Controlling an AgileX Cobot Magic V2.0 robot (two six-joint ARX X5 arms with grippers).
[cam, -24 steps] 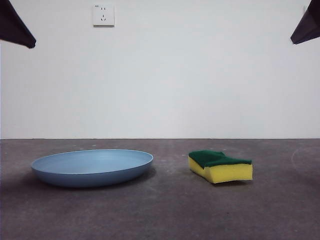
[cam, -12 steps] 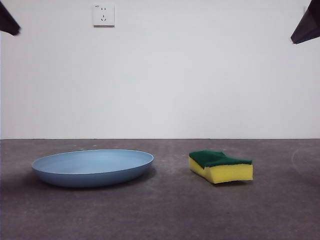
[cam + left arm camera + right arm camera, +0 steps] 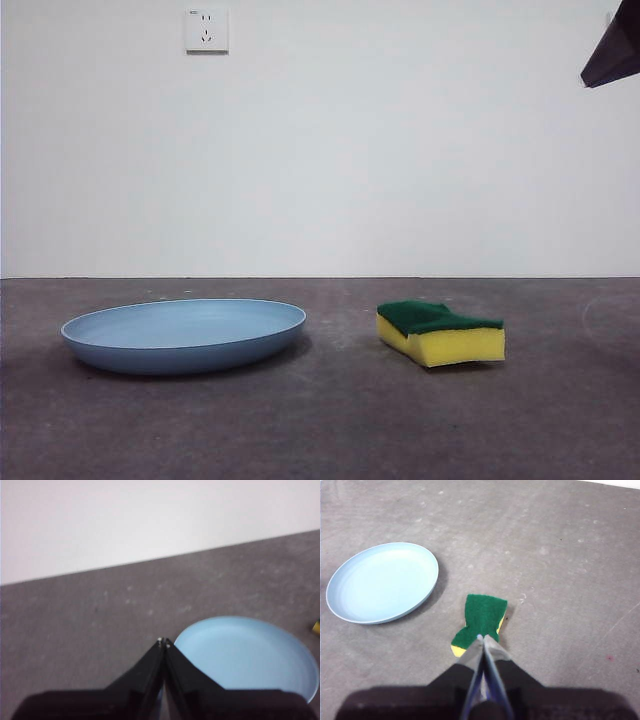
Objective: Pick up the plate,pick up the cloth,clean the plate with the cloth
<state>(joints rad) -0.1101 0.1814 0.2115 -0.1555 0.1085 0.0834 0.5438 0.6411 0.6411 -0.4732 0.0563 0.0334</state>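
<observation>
Front view: plate and cloth lie apart on the tabletop, untouched. Left gripper and right gripper both hover pinched closed, empty; we'd spread the left jaws first, then take the plate's near rim

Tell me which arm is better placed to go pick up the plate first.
Left. The left gripper, jaws shut, hangs high, to the left of the light-blue plate. The right gripper, also shut, hangs high, to the right of the sponge, which lies apart from the plate.
</observation>
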